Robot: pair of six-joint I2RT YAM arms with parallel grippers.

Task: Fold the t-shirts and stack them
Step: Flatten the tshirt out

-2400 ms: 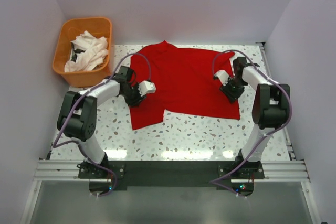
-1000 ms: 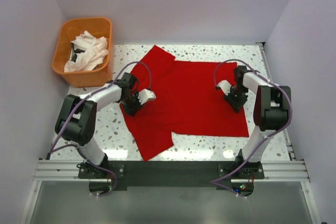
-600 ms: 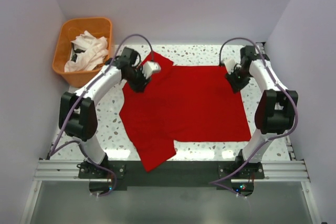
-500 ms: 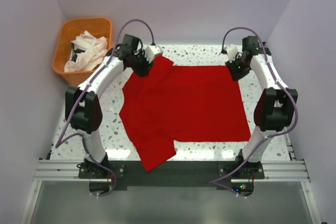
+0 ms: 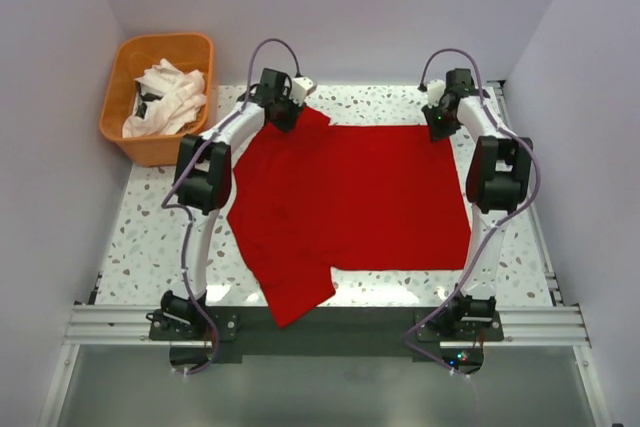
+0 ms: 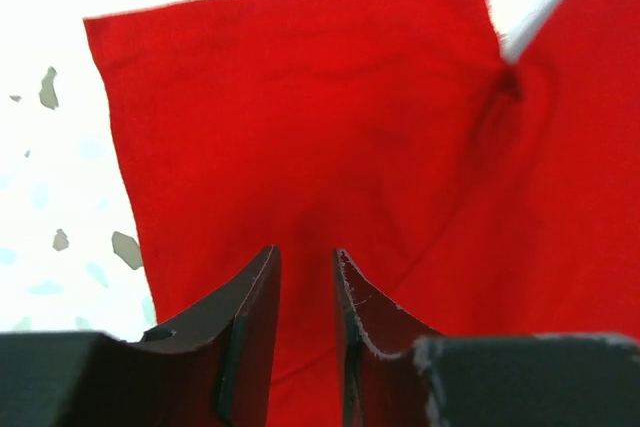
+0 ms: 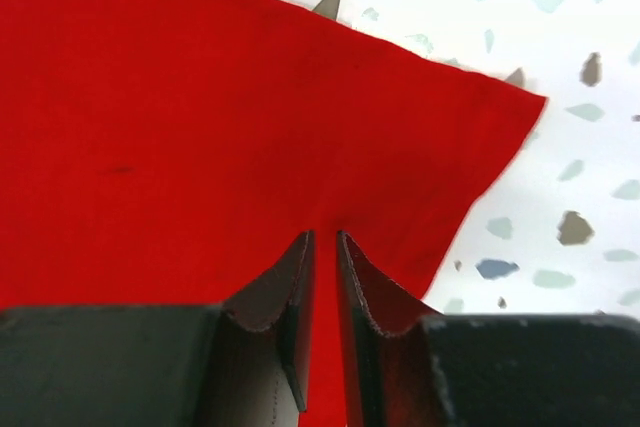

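Looking down from above, we see the red shirt [image 5: 350,197] spread nearly flat over the middle of the counter [image 5: 160,227]. Its straight hem lies to the right and 2 sleeves point out on the left. The near sleeve reaches the counter's front edge, and we cannot make out the collar.

Both arms stretch to the far side. The left claw [image 5: 284,117] sits on the far sleeve and the right claw [image 5: 438,127] on the far right corner. From this view the wrists hide their tips.

In the left wrist view, the fingers [image 6: 250,317] stand a narrow gap apart. Red cloth fills that gap and creases run toward it, but we cannot tell whether they pinch it. Glare bleaches the counter beyond the sleeve, and the claw's body cuts off the lower frame.

In the right wrist view, the fingers [image 7: 290,317] are all but closed, with only a thin slit between them. They are poised over the cloth just inside the corner.

At the far left, well apart from the red shirt, the basket [image 5: 155,147] holds the white shirts [image 5: 170,97] in a tangle. We cannot count them. Something dark lies among them, too small to identify.
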